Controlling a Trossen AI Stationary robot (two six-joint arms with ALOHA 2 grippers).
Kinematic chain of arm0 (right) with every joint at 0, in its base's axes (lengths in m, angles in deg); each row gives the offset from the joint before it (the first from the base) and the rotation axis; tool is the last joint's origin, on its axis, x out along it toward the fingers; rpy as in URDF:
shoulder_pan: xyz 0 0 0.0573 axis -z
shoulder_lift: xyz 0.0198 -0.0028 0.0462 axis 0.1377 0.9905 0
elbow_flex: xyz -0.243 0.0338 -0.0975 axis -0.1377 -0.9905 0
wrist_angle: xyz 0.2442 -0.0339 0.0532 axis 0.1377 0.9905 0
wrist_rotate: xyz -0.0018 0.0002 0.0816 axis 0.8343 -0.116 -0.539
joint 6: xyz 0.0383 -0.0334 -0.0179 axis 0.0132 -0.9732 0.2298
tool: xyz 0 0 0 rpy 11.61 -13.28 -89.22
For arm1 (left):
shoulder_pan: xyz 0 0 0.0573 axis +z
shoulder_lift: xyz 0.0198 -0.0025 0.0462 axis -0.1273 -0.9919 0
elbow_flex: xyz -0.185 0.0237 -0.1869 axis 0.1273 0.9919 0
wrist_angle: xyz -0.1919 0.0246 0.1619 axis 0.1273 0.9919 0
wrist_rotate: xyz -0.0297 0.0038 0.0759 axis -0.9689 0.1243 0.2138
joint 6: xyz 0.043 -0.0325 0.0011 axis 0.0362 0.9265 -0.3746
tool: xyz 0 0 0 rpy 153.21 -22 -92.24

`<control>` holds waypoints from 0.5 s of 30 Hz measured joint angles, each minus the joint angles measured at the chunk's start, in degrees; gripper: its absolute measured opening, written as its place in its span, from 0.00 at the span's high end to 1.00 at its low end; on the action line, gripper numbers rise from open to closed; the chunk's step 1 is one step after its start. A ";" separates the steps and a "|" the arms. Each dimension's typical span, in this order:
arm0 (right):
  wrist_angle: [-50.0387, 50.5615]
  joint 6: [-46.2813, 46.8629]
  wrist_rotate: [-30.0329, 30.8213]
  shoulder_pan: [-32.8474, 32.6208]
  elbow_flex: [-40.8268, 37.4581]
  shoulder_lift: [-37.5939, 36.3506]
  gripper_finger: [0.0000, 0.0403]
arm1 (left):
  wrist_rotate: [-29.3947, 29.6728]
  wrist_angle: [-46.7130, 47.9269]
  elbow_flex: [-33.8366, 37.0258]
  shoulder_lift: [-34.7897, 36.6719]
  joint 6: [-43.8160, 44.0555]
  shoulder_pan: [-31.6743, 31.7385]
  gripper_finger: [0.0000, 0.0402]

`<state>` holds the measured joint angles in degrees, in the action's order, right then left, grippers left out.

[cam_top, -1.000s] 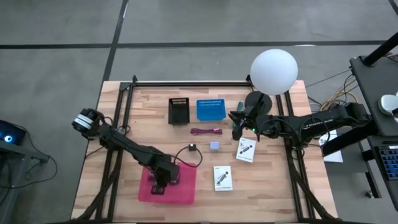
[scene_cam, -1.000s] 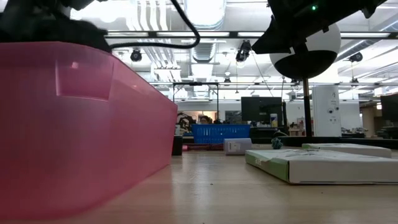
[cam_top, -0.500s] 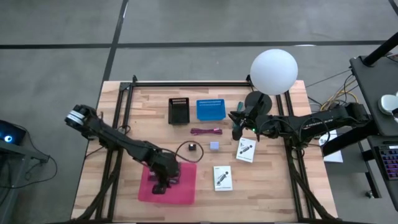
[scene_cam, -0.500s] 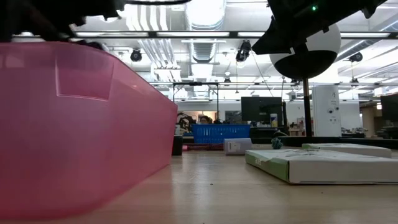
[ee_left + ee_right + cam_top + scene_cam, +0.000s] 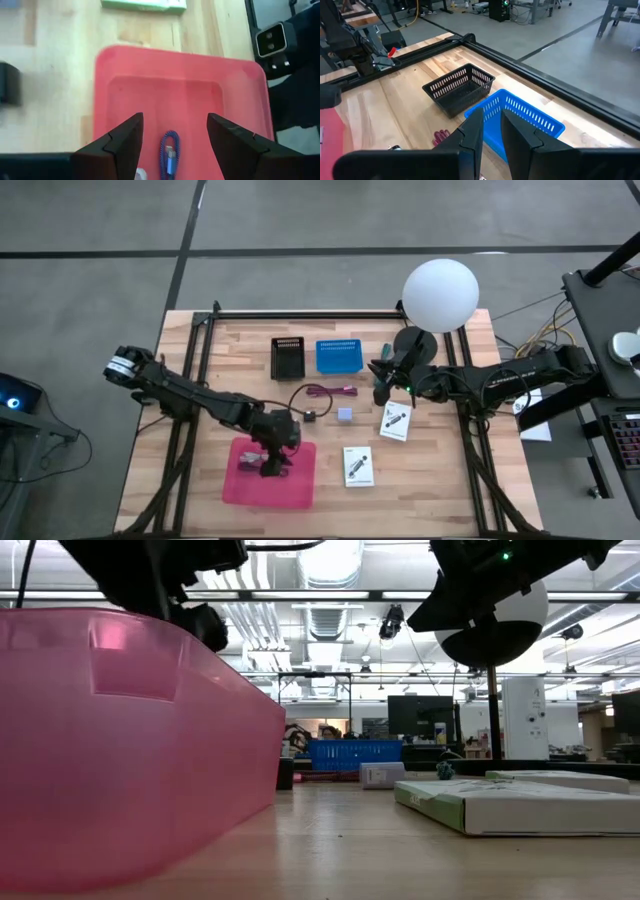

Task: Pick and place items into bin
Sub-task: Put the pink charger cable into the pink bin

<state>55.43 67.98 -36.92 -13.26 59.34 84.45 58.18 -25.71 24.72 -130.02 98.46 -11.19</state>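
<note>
left gripper [image 5: 172,131] hangs over the pink plastic bin [image 5: 300,480], fingers wide apart, nothing in them | a purple-blue strap [image 5: 170,156] lies in that bin | right gripper [image 5: 380,390] waits at far right, fingers nearly together, nothing between them | two white printed cards [image 5: 359,466] lie right of the bin

Cable [image 5: 170,152] in bin [image 5: 240,105], cards [image 5: 359,466] rightward
</note>
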 joint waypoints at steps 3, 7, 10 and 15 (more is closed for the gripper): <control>0.22 0.15 0.00 0.00 0.00 0.00 0.86 | 1.81 0.00 -0.36 0.02 -3.03 1.10 0.49; 0.21 0.16 0.00 0.00 0.00 0.00 0.86 | 5.57 -0.14 -1.36 0.04 -7.52 2.96 0.49; 0.21 0.18 0.00 0.00 0.00 0.00 0.86 | 6.47 -0.13 -1.84 0.04 -7.91 5.16 0.49; 0.19 0.42 -0.01 0.00 0.00 0.00 0.86 | 6.66 -0.07 -1.71 0.04 -9.44 9.73 0.49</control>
<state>55.61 68.41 -36.92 -13.26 59.34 84.45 64.83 -25.78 23.01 -129.98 89.02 -1.45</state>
